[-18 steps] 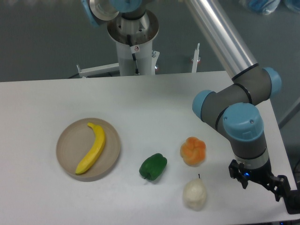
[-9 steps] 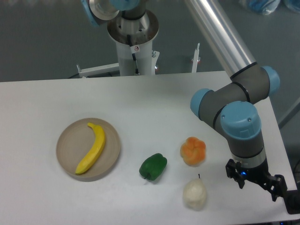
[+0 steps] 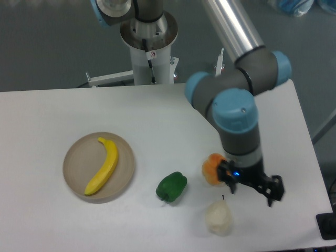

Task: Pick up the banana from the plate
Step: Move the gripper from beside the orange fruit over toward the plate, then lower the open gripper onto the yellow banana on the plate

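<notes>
The orange fruit [image 3: 214, 169] could be knocked if the hand [image 3: 252, 185], which is wide open, is swept low toward the banana [image 3: 104, 166].

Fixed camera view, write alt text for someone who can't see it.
A banana lies on a plate at table left, untouched. The arm's claw hangs at right, above an orange fruit and a pear; a green pepper sits between.
</notes>
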`<act>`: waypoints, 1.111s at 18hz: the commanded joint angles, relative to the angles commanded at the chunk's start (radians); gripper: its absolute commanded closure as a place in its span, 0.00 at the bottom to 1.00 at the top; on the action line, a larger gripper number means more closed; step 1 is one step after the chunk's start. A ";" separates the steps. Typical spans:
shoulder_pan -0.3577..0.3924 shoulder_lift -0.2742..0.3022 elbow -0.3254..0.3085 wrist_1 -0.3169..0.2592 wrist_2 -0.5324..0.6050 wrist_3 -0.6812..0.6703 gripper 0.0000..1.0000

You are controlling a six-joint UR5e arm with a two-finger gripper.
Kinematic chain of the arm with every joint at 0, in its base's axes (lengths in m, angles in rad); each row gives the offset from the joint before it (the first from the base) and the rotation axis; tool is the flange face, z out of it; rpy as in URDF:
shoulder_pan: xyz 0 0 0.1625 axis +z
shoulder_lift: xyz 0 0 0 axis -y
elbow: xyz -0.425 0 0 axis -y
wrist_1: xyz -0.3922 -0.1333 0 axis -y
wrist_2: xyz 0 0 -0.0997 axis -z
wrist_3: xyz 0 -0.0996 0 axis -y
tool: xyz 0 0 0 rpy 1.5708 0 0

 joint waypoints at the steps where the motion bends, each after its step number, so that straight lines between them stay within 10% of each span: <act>1: -0.008 0.026 -0.035 -0.009 -0.033 -0.045 0.00; 8: -0.127 0.155 -0.267 -0.040 -0.131 -0.244 0.00; 13: -0.250 0.174 -0.462 0.161 -0.122 -0.340 0.00; 20: -0.330 0.077 -0.490 0.247 -0.036 -0.367 0.00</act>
